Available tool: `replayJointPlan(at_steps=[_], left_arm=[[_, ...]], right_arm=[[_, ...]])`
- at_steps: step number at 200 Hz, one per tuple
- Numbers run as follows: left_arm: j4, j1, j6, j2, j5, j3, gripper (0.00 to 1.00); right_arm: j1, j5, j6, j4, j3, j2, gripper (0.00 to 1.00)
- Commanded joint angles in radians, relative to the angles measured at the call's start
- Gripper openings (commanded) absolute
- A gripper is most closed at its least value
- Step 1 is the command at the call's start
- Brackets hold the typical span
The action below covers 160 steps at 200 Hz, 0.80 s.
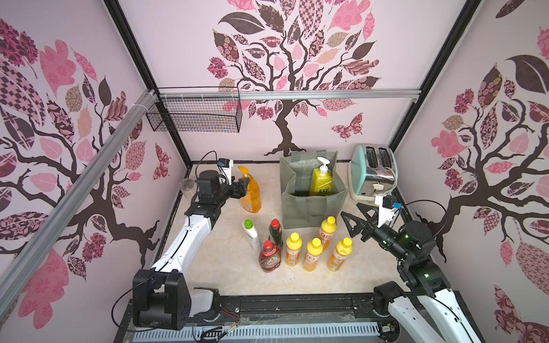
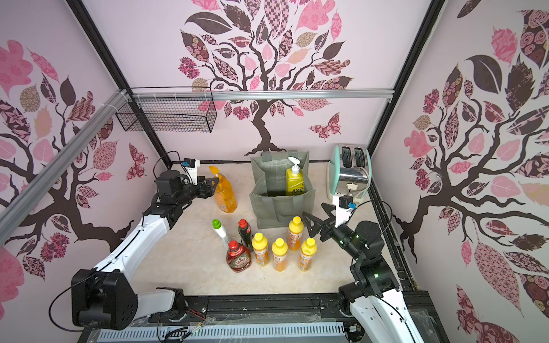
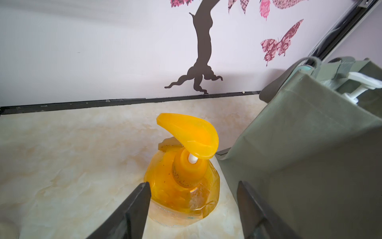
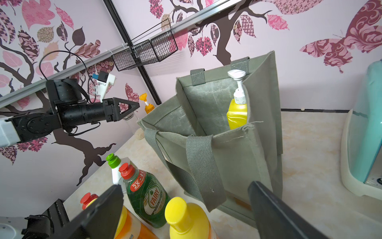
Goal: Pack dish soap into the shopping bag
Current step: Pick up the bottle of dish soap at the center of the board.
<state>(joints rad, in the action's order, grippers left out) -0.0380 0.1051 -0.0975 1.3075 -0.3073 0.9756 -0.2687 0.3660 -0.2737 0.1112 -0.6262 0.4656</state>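
Observation:
My left gripper stands open with its fingers on either side of the tall orange pump bottle, which stands on the table left of the shopping bag. The grey-green bag stands upright and open, with the yellow AXE pump bottle inside it. In front of the bag stand several small orange yellow-capped bottles, a red Fairy bottle, a dark red-capped bottle and a white green-capped bottle. My right gripper hangs open and empty to the right of them.
A mint and chrome toaster stands at the back right, close to the bag. A clear glass jar sits at the back left behind my left arm. A black wire basket hangs on the back wall rail.

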Motion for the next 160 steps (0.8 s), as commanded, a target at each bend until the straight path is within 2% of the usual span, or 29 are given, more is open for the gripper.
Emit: replayJointPlan(at_steps=[1,51,142,160], left_arm=[[0.039,-0.001,0.031,0.023,-0.025,0.007,0.69],[0.044,-0.001,0.050,0.129,-0.062,0.046,0.60],[0.083,0.002,0.043,0.206,-0.068,0.086,0.59],[0.095,0.001,0.045,0.211,-0.045,0.080,0.48]], right_arm=[[0.002,0.017,-0.011,-0.042,0.006,0.005,1.00],[0.002,0.022,-0.009,-0.051,0.013,0.013,1.00],[0.002,0.045,-0.013,-0.066,0.023,0.036,1.00],[0.001,0.045,-0.013,-0.066,0.026,0.035,1.00]])
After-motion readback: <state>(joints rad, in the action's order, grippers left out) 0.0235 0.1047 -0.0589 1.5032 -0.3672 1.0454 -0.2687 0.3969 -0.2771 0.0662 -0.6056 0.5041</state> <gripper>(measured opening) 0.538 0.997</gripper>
